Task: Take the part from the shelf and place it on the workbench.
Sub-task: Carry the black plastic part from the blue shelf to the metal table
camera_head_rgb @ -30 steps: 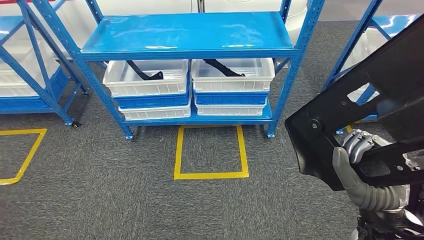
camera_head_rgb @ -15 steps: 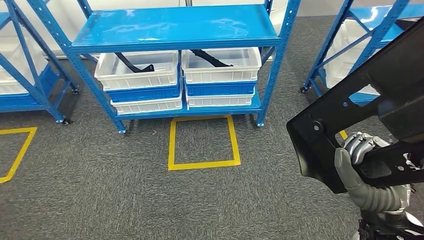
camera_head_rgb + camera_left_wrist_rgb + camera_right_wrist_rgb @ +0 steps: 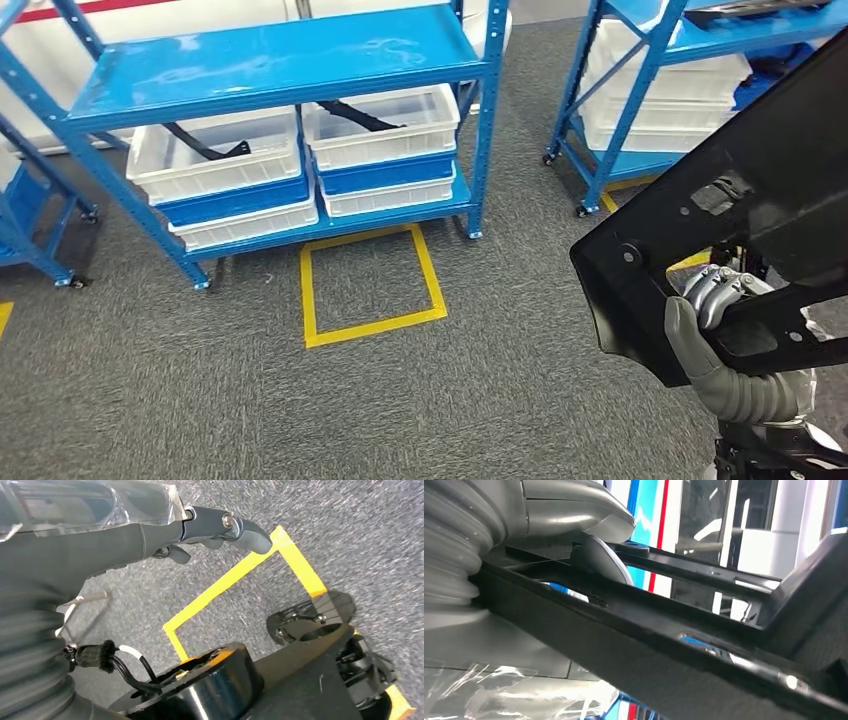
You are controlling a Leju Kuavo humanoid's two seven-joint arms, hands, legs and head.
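A large black plastic part [image 3: 720,230], flat with holes and ribs, fills the right side of the head view, tilted up toward the far right. My right hand [image 3: 715,335] grips it from below, thumb on the near face and fingers hooked through an opening. In the right wrist view the part [image 3: 649,645] runs across in front of my right hand [image 3: 574,520]. My left hand [image 3: 210,530] hangs over the grey carpet, holding nothing, fingers out nearly straight.
A blue shelf [image 3: 280,60] stands ahead to the left, with white bins [image 3: 215,160] holding more black parts. A yellow taped square [image 3: 370,285] marks the carpet before it. A second blue shelf [image 3: 650,60] with white bins stands at the far right.
The camera has turned to the right, so the first shelf and yellow square slid left and a second shelf came in at the right. My right hand keeps its grip on the part.
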